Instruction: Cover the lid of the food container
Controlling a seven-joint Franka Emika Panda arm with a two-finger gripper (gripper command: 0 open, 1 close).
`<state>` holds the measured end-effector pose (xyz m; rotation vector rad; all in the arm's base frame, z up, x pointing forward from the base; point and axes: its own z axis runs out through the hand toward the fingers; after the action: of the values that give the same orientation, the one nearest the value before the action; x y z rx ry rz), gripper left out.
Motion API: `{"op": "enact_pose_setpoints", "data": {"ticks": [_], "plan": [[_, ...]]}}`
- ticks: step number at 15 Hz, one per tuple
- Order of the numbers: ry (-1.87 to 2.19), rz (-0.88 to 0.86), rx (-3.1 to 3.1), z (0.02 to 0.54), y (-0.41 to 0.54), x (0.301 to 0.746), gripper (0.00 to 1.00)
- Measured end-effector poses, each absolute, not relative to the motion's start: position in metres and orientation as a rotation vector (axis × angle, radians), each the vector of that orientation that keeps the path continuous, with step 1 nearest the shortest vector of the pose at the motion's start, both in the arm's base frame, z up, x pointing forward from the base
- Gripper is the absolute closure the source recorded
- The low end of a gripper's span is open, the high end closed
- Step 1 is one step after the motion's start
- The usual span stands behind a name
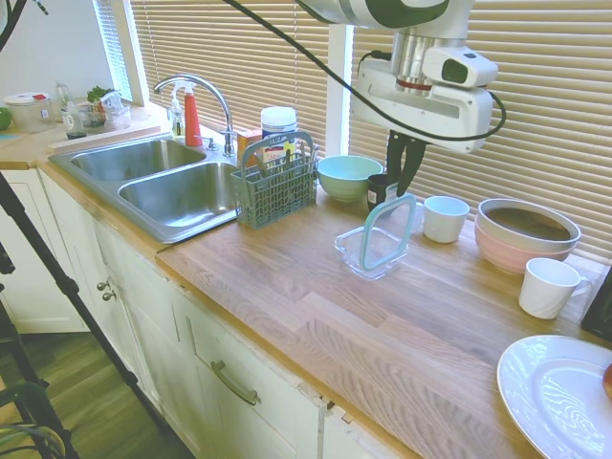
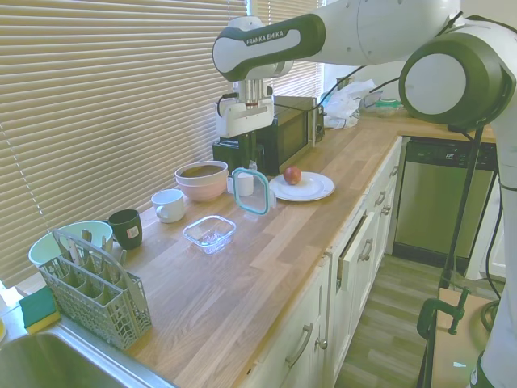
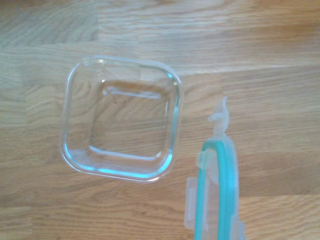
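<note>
Wooden counter (image 1: 287, 277) bears clear square food container (image 2: 209, 233); gripper (image 1: 396, 199) pinches teal-rimmed lid (image 1: 386, 232) upright

Teal-rimmed clear lid (image 1: 386, 234); colourless see-through food container (image 3: 120, 125); light striped wooden countertop (image 1: 402, 335); pale green bowl (image 1: 346, 177); pink bowl (image 1: 526, 234); grey-green cutlery basket (image 1: 274, 186); red apple (image 2: 292, 175); cream slatted blinds (image 2: 105, 89).

The plate (image 1: 559, 397) is cut off by the first exterior view's right and bottom edges. In the wrist view the lid (image 3: 216, 197) runs off the bottom edge, so only part of it shows. The dark mug (image 1: 378, 188) is partly hidden behind the lid and gripper (image 1: 390, 203), whose fingertips look pinched on the lid's top edge.
</note>
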<state>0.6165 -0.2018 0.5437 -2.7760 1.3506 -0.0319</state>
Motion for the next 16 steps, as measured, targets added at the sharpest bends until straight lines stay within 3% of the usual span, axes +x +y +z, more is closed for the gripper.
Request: {"op": "enact_pose_setpoints", "data": {"ticks": [16], "plan": [[1.406, -0.05, -2.782, 0.537, -0.212, 0.64, 1.0]]}}
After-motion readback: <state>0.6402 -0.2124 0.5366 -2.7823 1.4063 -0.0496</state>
